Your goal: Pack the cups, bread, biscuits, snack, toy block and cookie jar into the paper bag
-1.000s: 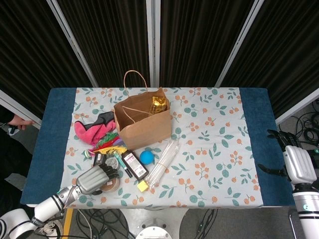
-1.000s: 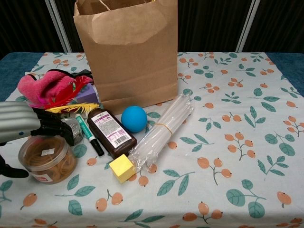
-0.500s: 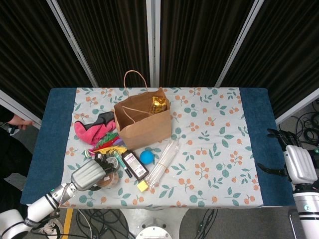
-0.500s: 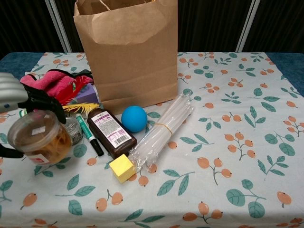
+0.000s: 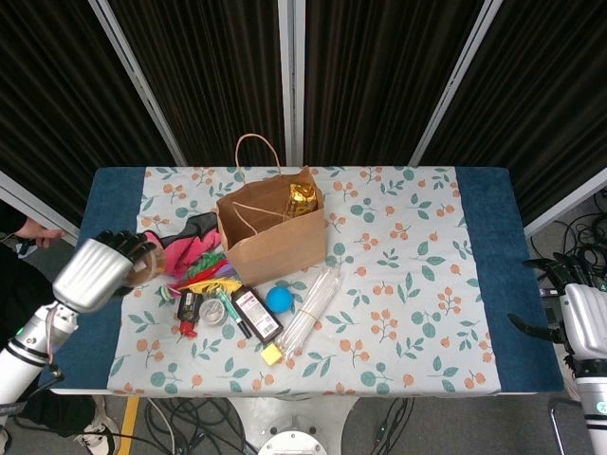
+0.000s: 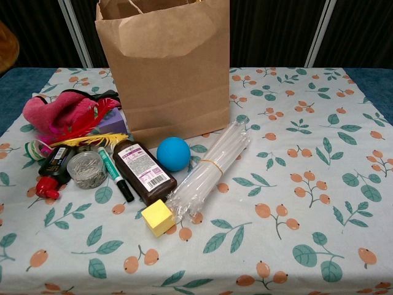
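The round clear plastic cookie jar point(image 5: 145, 262) is held aloft by the left robot hand point(image 5: 98, 270), fingers wrapped round it, above the left part of the counter point(image 5: 417, 284) and left of the brown paper bag point(image 5: 273, 230). A gold-wrapped item point(image 5: 303, 198) is seen inside the upright, open bag. In front of the bag are laid a blue ball point(image 6: 173, 153), a brown labelled bottle point(image 6: 144, 171), a yellow toy block point(image 6: 158, 217) and a bundle of clear plastic tubes point(image 6: 212, 168). The right robot hand point(image 5: 567, 303) is kept at the counter's right edge, fingers apart, nothing held.
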`<state>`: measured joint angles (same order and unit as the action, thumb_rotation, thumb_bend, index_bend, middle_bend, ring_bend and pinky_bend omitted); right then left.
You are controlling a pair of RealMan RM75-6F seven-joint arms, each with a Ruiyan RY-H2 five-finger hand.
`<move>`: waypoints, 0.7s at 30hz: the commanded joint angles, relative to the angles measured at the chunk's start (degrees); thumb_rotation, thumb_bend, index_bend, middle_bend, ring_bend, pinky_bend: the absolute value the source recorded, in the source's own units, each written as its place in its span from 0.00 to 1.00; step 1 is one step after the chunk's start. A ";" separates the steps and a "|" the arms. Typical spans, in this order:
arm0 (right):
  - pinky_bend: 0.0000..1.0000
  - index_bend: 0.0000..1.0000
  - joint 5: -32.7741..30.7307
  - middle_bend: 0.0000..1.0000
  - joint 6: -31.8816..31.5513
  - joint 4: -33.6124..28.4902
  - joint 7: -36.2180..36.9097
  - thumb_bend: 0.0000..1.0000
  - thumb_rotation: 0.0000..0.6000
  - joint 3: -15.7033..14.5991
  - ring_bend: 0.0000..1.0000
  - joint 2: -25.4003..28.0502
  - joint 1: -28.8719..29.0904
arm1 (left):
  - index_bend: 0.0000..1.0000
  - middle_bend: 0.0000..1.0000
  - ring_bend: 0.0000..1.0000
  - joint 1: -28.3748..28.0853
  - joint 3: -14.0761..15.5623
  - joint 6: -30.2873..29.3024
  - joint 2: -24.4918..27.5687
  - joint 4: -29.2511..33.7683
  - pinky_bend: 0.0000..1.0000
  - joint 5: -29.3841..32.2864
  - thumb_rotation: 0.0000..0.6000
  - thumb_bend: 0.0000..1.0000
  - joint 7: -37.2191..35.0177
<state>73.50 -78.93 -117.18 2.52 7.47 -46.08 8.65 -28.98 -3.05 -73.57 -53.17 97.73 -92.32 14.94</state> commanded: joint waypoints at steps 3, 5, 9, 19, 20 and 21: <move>0.06 0.32 4.66 0.26 1.29 15.92 -2.22 0.04 1.00 -3.91 0.10 -10.50 -0.41 | 0.51 0.55 0.49 -0.60 -5.11 -2.97 -1.41 -2.83 0.47 4.18 1.00 0.26 1.67; 0.06 0.32 6.31 0.26 0.06 21.89 -3.08 0.04 1.00 -4.39 0.10 -14.59 -0.66 | 0.51 0.55 0.49 -1.05 -6.19 -3.43 -1.80 -3.44 0.47 4.55 1.00 0.26 2.37; 0.05 0.32 9.33 0.25 -2.63 31.62 -0.90 0.04 1.00 -5.50 0.10 -21.89 -1.85 | 0.50 0.55 0.49 -2.89 -8.90 -4.03 -2.90 -5.13 0.47 4.85 1.00 0.26 2.47; 0.05 0.32 9.10 0.25 -3.34 34.62 1.35 0.06 1.00 -5.20 0.10 -24.28 -3.02 | 0.50 0.55 0.49 -11.69 -16.08 -4.44 -13.63 -8.22 0.47 4.98 1.00 0.26 -4.32; 0.05 0.32 9.05 0.24 -3.35 34.59 1.30 0.06 1.00 -5.17 0.10 -24.29 -3.10 | 0.50 0.54 0.49 -12.66 -16.79 -4.18 -14.96 -8.73 0.47 5.50 1.00 0.26 -5.11; 0.05 0.32 8.95 0.24 -3.31 34.55 1.24 0.06 1.00 -5.15 0.10 -24.29 -3.20 | 0.50 0.54 0.49 -13.91 -17.68 -3.89 -16.61 -9.20 0.47 6.12 1.00 0.26 -6.03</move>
<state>82.48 -82.25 -82.61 3.78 2.31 -70.37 5.47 -40.27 -18.66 -78.00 -66.71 90.02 -87.28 11.10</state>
